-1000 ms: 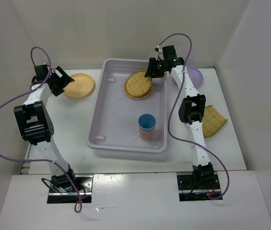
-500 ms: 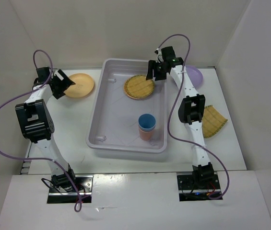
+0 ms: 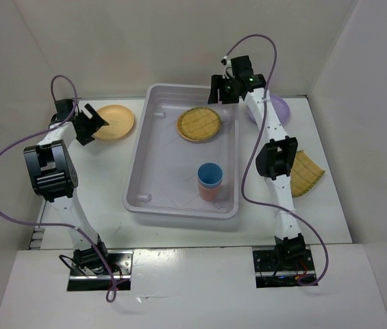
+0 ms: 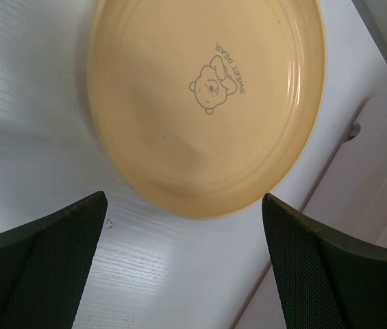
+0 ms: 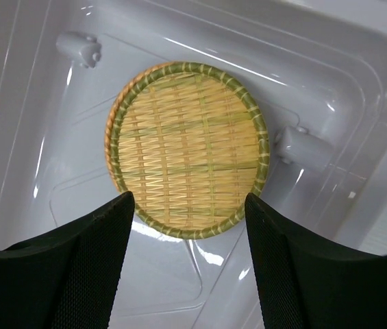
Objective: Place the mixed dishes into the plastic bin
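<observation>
The plastic bin (image 3: 166, 164) was seen in the middle of the counter (image 3: 97, 178), and every other place is given from it. On the bin's floor, towards its far right corner, a round yellow woven plate (image 3: 198, 124) was laid flat; a thin orange edge was seen along one side of it in the right wrist view. The right claw (image 3: 222, 92) was held above the bin's far right corner, over that plate. Its fingers (image 5: 83, 267) were spread wide with nothing gripped between them, and the plate lay well below them.

Nearer the bin's front right corner, a blue cup (image 3: 209, 175) was seen touching a salmon-pink cup (image 3: 207, 193), both inside the bin.

Three dishes were found outside the bin. An orange-tan plate (image 3: 114, 122), printed with a small bear, was set on the counter just left of the bin's far left corner. The left claw (image 3: 92, 123) was held at that plate's outer edge, fully spread and empty, with the rim lying below its fingers (image 4: 42, 267); whether the plate was touched could not be told. A lavender plate (image 3: 279, 108) was seen right of the bin's far right corner, partly hidden by the right arm. A second yellow woven plate (image 3: 306, 173) was lying right of the bin's right wall, also partly covered by that arm.
</observation>
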Robot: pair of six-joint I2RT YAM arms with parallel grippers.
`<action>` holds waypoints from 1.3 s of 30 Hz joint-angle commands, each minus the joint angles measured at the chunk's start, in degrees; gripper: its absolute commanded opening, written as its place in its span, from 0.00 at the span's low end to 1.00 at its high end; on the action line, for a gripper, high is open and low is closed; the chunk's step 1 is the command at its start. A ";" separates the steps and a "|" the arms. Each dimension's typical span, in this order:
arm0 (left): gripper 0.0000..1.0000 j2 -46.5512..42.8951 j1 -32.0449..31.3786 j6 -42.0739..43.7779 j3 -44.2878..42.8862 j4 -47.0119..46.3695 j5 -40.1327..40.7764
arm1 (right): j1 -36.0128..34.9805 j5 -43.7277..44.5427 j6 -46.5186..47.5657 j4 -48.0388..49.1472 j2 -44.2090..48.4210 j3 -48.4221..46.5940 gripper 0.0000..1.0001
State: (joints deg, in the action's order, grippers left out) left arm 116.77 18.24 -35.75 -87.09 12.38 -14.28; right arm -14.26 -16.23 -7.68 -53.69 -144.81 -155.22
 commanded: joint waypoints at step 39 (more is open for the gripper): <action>0.98 3.64 -1.36 -2.49 0.17 -5.09 8.75 | -5.34 6.56 1.97 -2.29 -11.63 -4.22 0.78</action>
State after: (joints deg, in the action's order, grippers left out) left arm 119.44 17.30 -36.97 -87.22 9.93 -7.51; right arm -18.17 -8.45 -6.28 -55.42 -156.24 -156.88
